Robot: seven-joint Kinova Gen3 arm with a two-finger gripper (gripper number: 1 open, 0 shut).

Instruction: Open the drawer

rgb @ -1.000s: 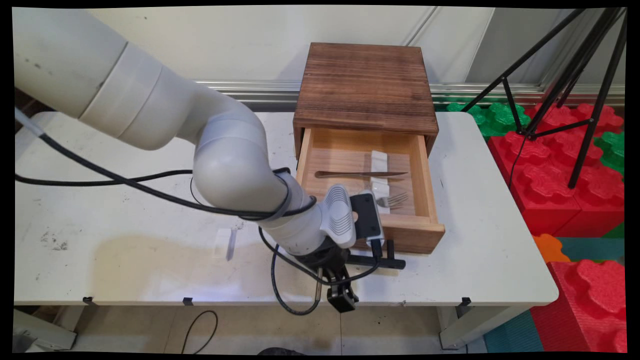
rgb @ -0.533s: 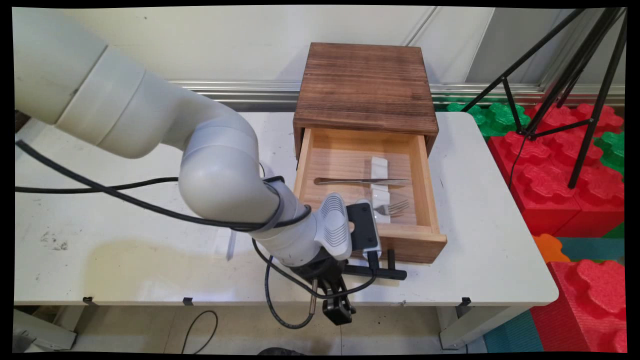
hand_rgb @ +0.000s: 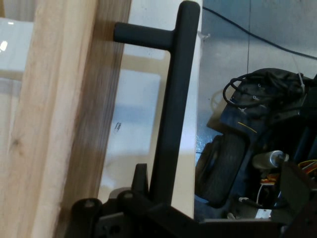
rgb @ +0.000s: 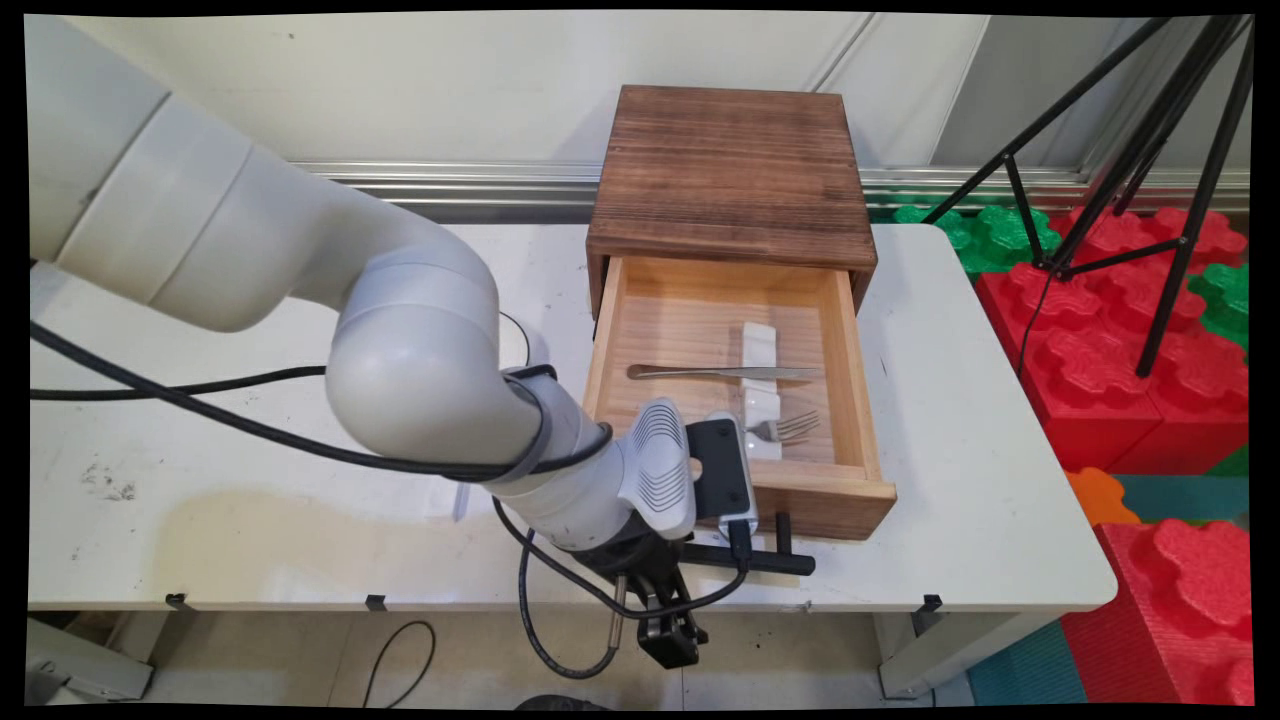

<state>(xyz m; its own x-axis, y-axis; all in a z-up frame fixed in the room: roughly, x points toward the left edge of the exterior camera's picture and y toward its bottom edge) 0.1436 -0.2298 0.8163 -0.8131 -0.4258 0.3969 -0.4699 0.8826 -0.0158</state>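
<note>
Below: black gripper (hand_rgb: 148,198) open at the black bar handle (rgb: 760,558) of the wooden drawer (rgb: 845,495), pulled out of the dark wood cabinet (rgb: 730,170) on the white table (rgb: 980,470). Inside: 1 knife (rgb: 720,373), 1 fork (rgb: 785,428), across a white rest (rgb: 758,345).

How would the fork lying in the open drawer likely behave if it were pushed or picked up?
The fork looks metallic, so probably stiff. Lying flat with its neck across a white rest, it would more likely slide than roll. Thin and low on the drawer floor, it may be awkward to pinch.
</note>
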